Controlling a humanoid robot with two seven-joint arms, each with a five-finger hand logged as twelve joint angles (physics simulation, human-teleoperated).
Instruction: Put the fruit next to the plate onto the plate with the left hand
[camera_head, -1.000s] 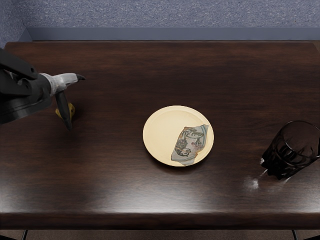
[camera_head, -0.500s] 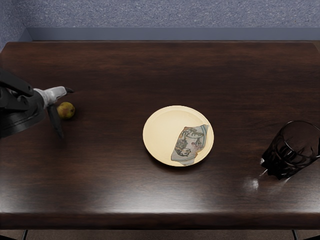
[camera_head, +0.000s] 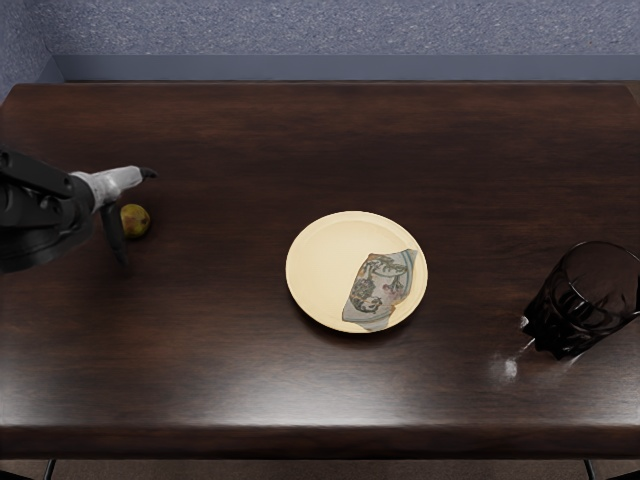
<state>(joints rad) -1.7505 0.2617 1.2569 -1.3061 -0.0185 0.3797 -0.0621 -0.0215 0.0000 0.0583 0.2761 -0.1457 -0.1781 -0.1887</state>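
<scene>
Small yellow-green fruit (camera_head: 135, 220) resting on the dark tabletop (camera_head: 300, 140), well left of a round cream plate (camera_head: 322, 262) bearing a patterned patch.

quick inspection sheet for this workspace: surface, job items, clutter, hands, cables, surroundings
surface: dark glossy wooden table, with a bright glint near its right edge.
job's things: small yellow-green fruit lies on the table far left of the plate, not on it; cream plate with a patterned patch sits mid-table and holds no fruit.
clutter: dark glass at the right edge, standing upright.
grippers: left hand is beside the fruit with its fingers spread either side of it, not closed; whether they touch it cannot be told. Right hand is not in view.
cables: nothing seen.
surroundings: blue-grey wall behind the table.
</scene>
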